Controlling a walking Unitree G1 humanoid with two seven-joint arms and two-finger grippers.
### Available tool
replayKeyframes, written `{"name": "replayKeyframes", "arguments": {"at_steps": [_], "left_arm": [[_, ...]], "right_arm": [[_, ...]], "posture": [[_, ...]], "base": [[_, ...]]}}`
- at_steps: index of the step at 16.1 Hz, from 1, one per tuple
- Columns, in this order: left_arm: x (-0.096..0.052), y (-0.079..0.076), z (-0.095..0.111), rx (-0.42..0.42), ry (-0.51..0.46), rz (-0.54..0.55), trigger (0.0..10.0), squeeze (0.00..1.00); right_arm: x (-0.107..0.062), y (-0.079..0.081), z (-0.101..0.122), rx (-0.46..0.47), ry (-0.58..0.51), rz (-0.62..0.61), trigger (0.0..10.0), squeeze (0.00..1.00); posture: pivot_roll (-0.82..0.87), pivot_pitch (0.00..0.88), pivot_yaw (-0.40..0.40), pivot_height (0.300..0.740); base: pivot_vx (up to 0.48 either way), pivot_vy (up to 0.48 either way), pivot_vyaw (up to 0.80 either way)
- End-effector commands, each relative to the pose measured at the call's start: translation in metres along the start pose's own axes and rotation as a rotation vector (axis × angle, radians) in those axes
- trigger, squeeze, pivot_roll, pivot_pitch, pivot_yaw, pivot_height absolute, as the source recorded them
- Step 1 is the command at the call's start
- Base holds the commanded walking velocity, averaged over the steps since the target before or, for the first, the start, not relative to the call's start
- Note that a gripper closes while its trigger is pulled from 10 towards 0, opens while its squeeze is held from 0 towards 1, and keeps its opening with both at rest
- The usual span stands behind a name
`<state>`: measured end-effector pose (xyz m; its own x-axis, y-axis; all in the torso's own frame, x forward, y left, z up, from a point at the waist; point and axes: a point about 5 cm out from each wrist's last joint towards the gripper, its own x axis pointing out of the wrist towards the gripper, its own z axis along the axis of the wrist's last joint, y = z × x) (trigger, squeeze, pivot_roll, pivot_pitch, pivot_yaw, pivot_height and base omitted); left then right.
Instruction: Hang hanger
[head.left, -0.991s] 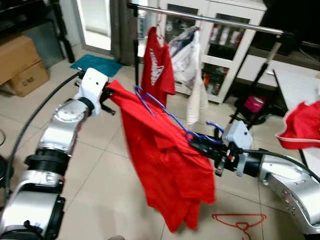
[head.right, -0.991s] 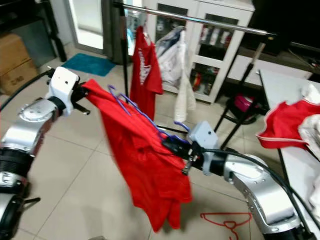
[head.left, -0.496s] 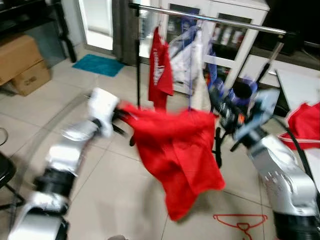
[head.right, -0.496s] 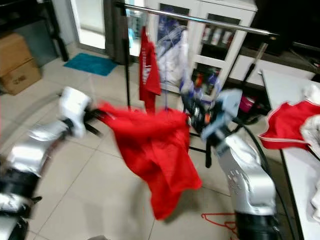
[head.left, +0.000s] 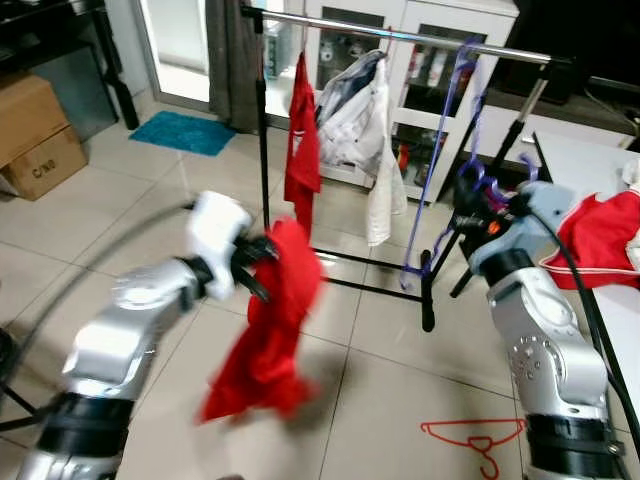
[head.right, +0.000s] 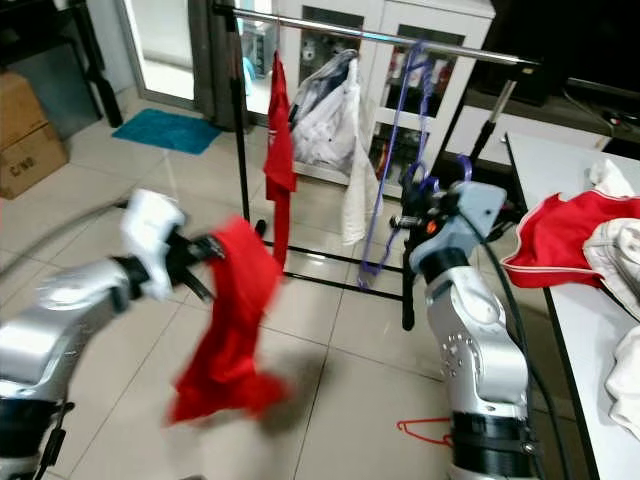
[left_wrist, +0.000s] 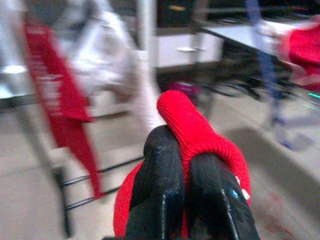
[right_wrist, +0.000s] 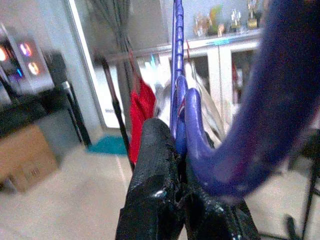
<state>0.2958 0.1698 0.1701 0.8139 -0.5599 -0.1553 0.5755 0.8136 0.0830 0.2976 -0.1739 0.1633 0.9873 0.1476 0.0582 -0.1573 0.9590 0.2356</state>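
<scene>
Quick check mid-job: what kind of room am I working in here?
Most likely a lived-in room of a home used for laundry: a freestanding clothes rail hung with garments, a white glass-door cabinet behind it, tiled floor and a cardboard box.

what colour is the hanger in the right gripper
Purple-blue; the hanger shows best in the right wrist view.

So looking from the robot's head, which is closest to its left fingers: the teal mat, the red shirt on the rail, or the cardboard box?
From the left gripper, in the left eye view:
1. Red shirt on the rail, just beyond the fingers and a little to the right.
2. Teal mat, farther back on the floor, to the left.
3. Cardboard box, far left by the wall.
</scene>
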Motion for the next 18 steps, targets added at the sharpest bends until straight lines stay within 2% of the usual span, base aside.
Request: {"name": "replayKeyframes", "arguments": {"at_steps": [1,2,3,4,5,6,7,8,10,11,13,15,16,18], "left_arm": [[-0.010,0.007,0.002,0.014,-0.018,0.133,4.5,0.00],[-0.014,0.009,-0.002,0.015,-0.010,0.191,10.0,0.00],[-0.023,0.008,-0.012,-0.020,0.029,0.265,10.0,0.00],[-0.029,0.002,-0.016,-0.046,0.034,0.310,10.0,0.00],[-0.031,-0.001,-0.017,-0.059,0.027,0.316,10.0,0.00],[-0.031,-0.007,-0.016,-0.078,0.009,0.320,10.0,0.00],[-0.026,-0.017,-0.016,-0.081,-0.003,0.325,10.0,0.00],[-0.022,-0.021,-0.017,-0.089,-0.003,0.344,10.0,0.00],[-0.020,-0.021,-0.018,-0.086,-0.002,0.374,10.0,0.00],[-0.017,-0.021,-0.016,-0.049,-0.029,0.410,10.0,0.00],[-0.016,-0.022,-0.014,-0.025,-0.036,0.407,10.0,0.00],[-0.016,-0.021,-0.014,-0.020,-0.040,0.428,10.0,0.00],[-0.014,-0.020,-0.015,-0.031,-0.056,0.441,10.0,0.00],[-0.011,-0.018,-0.013,-0.038,-0.089,0.455,10.0,0.00]], "right_arm": [[-0.006,0.000,-0.018,-0.021,0.131,0.021,10.0,0.00],[-0.010,0.000,-0.023,-0.036,0.150,0.031,10.0,0.00],[-0.017,0.001,-0.032,-0.052,0.206,0.011,10.0,0.00],[-0.022,0.000,-0.035,-0.071,0.194,-0.045,10.0,0.00],[-0.023,-0.001,-0.034,-0.094,0.171,-0.078,10.0,0.00],[-0.025,-0.002,-0.027,-0.137,0.085,-0.136,10.0,0.00],[-0.026,0.004,-0.024,-0.037,0.069,-0.120,10.0,0.00],[-0.026,0.008,-0.024,-0.003,0.072,-0.111,10.0,0.00],[-0.026,0.012,-0.026,0.005,0.080,-0.093,10.0,0.00],[-0.026,0.014,-0.029,0.030,0.098,-0.102,10.0,0.00],[-0.026,0.010,-0.029,0.048,0.095,-0.149,10.0,0.00],[-0.028,0.010,-0.028,0.097,0.102,-0.133,10.0,0.00],[-0.028,0.010,-0.026,0.084,0.096,-0.133,10.0,0.00],[-0.028,0.007,-0.021,-0.010,0.079,-0.153,10.0,0.00]], "posture": [[-0.10,0.000,-0.072,0.740],[-0.08,0.000,-0.082,0.740],[-0.08,0.000,-0.081,0.740],[-0.07,0.000,-0.080,0.740],[-0.07,0.000,-0.081,0.740],[-0.07,0.000,-0.084,0.740],[-0.07,0.000,-0.084,0.740],[-0.07,0.000,-0.084,0.740],[-0.07,0.000,-0.084,0.740],[-0.06,0.000,-0.088,0.740],[-0.06,0.000,-0.084,0.740],[-0.07,0.000,-0.073,0.740],[-0.07,0.000,-0.073,0.740],[-0.09,0.000,-0.074,0.740]], "base": [[0.000,0.000,0.00],[0.000,0.000,0.00],[0.000,0.000,0.00],[0.000,0.000,-0.73],[0.000,0.000,-0.75],[0.000,0.000,-0.80],[0.000,0.000,-0.80],[0.000,0.000,-0.80],[0.000,0.000,-0.80],[0.000,0.000,-0.80],[0.000,0.000,-0.80],[0.000,0.000,-0.80],[0.000,0.000,-0.80],[0.000,0.000,-0.77]]}}
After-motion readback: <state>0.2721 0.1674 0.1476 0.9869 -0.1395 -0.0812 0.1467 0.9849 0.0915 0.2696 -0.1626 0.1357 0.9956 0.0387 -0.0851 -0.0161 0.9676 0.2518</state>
